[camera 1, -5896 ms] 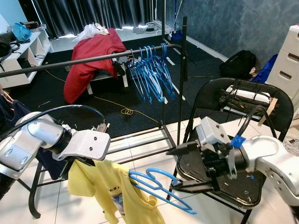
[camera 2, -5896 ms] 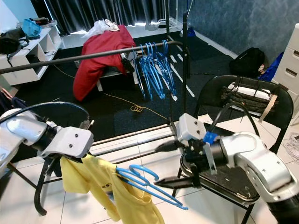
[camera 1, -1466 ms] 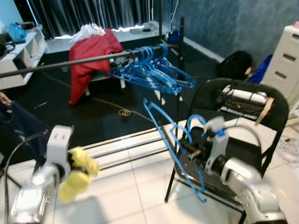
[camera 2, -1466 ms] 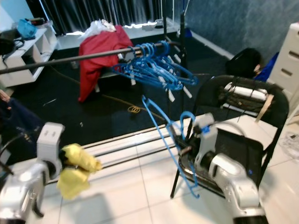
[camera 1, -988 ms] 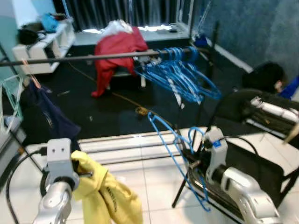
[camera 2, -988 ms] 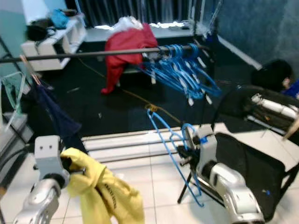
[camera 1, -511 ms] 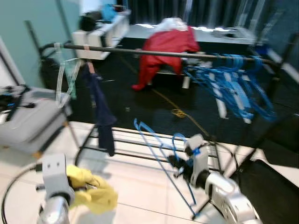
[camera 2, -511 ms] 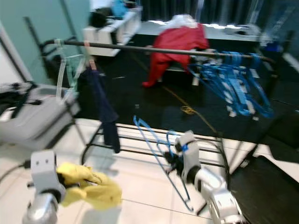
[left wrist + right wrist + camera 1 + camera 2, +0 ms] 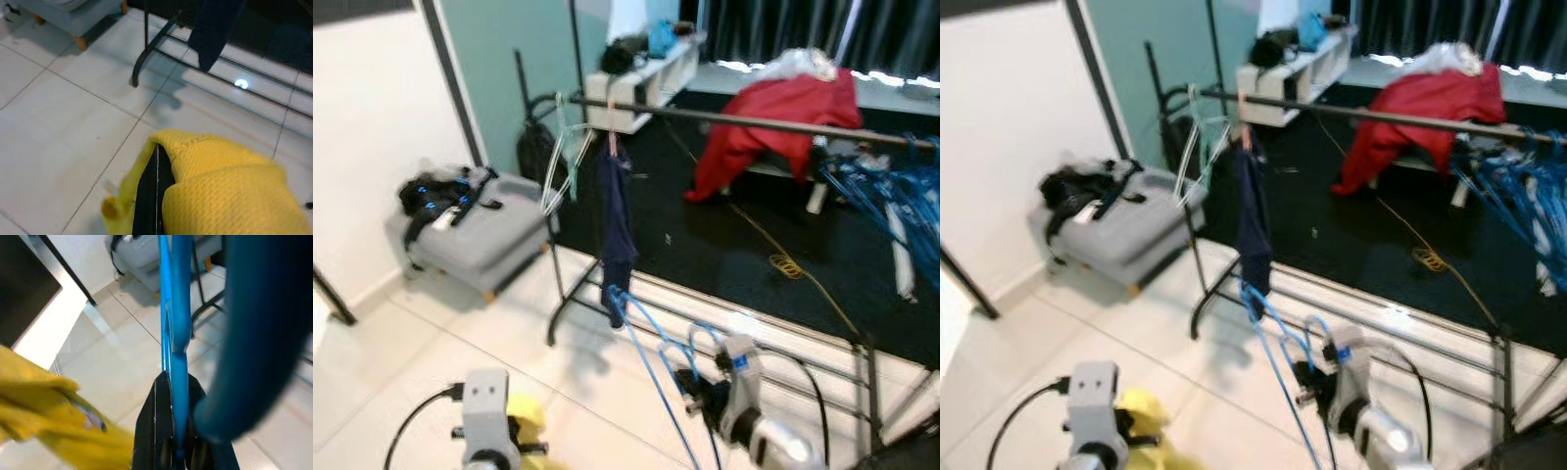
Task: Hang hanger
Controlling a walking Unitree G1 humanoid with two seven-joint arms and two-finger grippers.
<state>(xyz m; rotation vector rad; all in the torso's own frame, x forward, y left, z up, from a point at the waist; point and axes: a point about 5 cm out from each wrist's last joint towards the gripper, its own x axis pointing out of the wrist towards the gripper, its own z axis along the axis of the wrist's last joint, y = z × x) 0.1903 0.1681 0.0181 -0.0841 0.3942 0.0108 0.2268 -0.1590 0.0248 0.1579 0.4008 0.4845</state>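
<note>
Blue plastic runs straight up between the right gripper's (image 9: 172,431) black fingers in its wrist view: the jaws are clamped on the hanger (image 9: 172,333), with a blurred curve of the same blue close to the lens beside it. From the head, that gripper (image 9: 690,384) sits low at centre, in front of the rack's (image 9: 862,362) floor bars, and the hanger (image 9: 651,352) slants up and to the left from it, its top end near the hem of a dark garment (image 9: 615,220). That garment hangs from the rail (image 9: 754,120), with pale hangers (image 9: 563,157) beside it and a bunch of blue hangers (image 9: 891,201) far along to the right.

Yellow cloth (image 9: 220,191) swells over the left gripper (image 9: 155,196) in its wrist view, the narrow fingers pinched together on a fold of it above white tile (image 9: 58,127). The head views show just a scrap of that cloth (image 9: 524,416) beside the silver wrist.

Left of the rack, a grey padded stool stands on the floor with a black tangle (image 9: 435,191) on top. A red cloth (image 9: 773,122) is draped beyond the rail.
</note>
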